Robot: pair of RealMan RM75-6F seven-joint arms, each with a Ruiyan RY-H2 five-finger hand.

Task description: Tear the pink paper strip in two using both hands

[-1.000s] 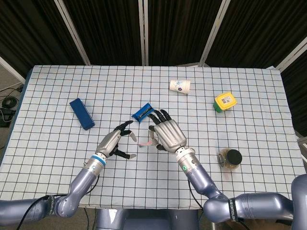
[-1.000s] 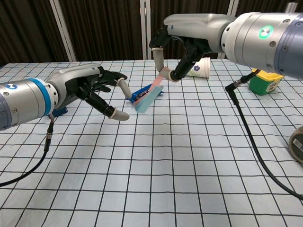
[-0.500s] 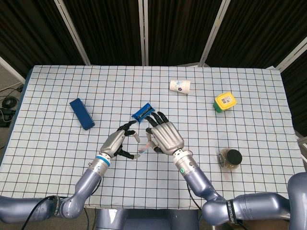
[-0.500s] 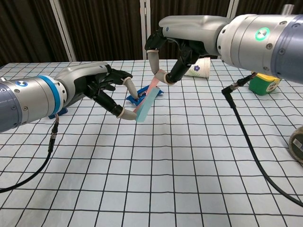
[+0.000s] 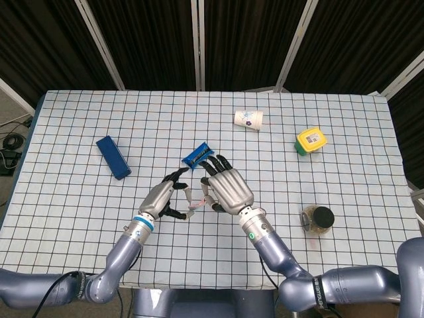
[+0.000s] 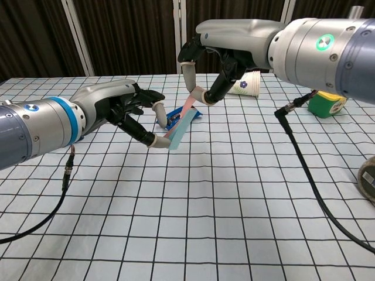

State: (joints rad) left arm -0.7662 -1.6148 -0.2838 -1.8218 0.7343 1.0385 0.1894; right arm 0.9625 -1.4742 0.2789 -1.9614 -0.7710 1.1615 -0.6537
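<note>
The pink paper strip (image 6: 183,123), pale blue on its other face, hangs slanted in the air above the checked table (image 6: 234,193). My right hand (image 6: 220,55) pinches its upper end between thumb and a finger. My left hand (image 6: 120,108) is at the lower end, fingers spread. Its thumb tip touches the strip's bottom edge and a finger stands apart above it. In the head view the strip (image 5: 194,202) shows as a sliver between the left hand (image 5: 162,197) and the right hand (image 5: 228,189), which covers its upper end.
A blue snack packet (image 5: 197,156) lies just behind the hands. A blue box (image 5: 112,157) sits at the left, and a paper cup (image 5: 248,120) lies on its side further back. At the right are a green and yellow container (image 5: 311,141) and a jar (image 5: 317,220).
My left hand has come in toward the strip's lower end and its fingers have drawn closer around it. The right hand shifted slightly left, still holding the top.
</note>
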